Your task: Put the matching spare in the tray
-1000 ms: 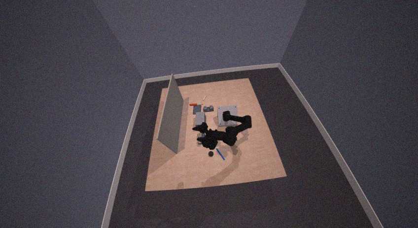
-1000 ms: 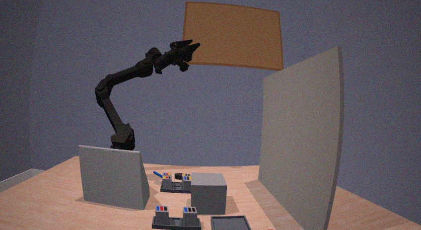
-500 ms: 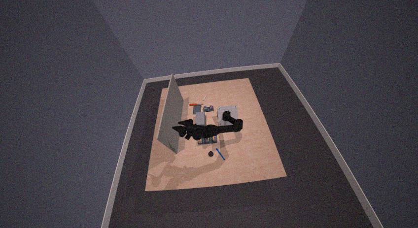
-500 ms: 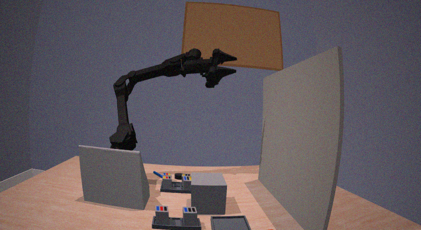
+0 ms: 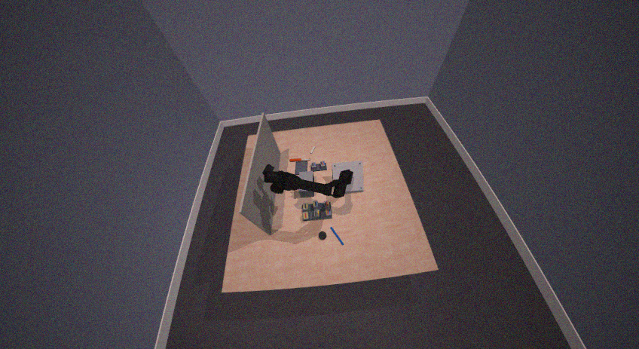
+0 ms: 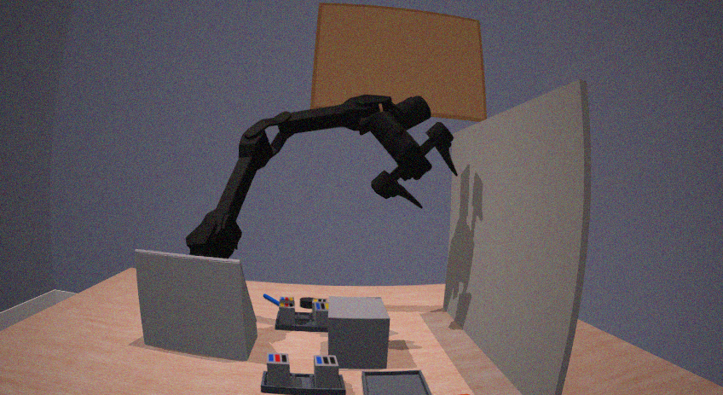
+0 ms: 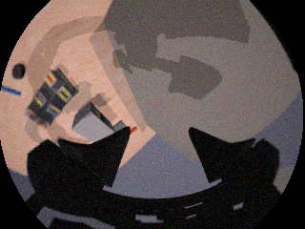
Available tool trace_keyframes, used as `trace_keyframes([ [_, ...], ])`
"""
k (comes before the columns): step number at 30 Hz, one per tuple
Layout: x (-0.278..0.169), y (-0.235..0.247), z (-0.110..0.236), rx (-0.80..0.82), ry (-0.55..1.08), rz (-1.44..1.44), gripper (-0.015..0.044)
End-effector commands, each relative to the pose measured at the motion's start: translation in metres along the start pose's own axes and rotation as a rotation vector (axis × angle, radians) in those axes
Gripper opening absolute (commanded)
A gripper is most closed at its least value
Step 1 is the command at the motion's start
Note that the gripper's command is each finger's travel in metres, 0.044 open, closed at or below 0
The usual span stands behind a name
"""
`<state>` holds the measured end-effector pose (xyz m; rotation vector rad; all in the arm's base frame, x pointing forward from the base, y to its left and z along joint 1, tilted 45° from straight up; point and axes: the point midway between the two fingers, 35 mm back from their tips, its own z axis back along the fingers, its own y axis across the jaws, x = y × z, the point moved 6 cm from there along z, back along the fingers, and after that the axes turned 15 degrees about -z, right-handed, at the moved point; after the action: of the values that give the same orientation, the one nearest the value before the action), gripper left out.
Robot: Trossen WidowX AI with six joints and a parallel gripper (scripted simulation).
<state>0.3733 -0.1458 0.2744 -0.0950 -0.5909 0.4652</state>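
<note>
Bare test cell or lab workbench setup: plain blue-grey walls, a wooden bench [image 5: 385, 238] inside a grey-rimmed dark floor, a black robot arm [image 6: 238, 182] mounted on it, upright grey panels [image 6: 522, 249], racks of colour-coded parts [image 5: 316, 210], an orange-handled screwdriver [image 5: 296, 159], a brown board [image 6: 398, 56] on the far wall

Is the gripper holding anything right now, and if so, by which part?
Nothing is held. The gripper is wide open in mid-air beside the tall grey panel, high above the spares on the table.
</note>
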Motion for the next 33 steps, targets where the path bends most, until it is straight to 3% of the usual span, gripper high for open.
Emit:
trace_keyframes([
  [1,-0.026,0.000,-0.031,0.188,0.077,-0.232,0.0440],
  [10,-0.102,0.013,-0.101,0.718,0.412,-1.071,0.0440],
  [19,-0.103,0.014,-0.103,0.727,0.420,-1.089,0.0440],
  [25,-0.101,0.054,-0.142,0.729,0.414,-1.094,0.0440],
  [33,-0.101,0.056,-0.144,0.729,0.414,-1.094,0.0440],
])
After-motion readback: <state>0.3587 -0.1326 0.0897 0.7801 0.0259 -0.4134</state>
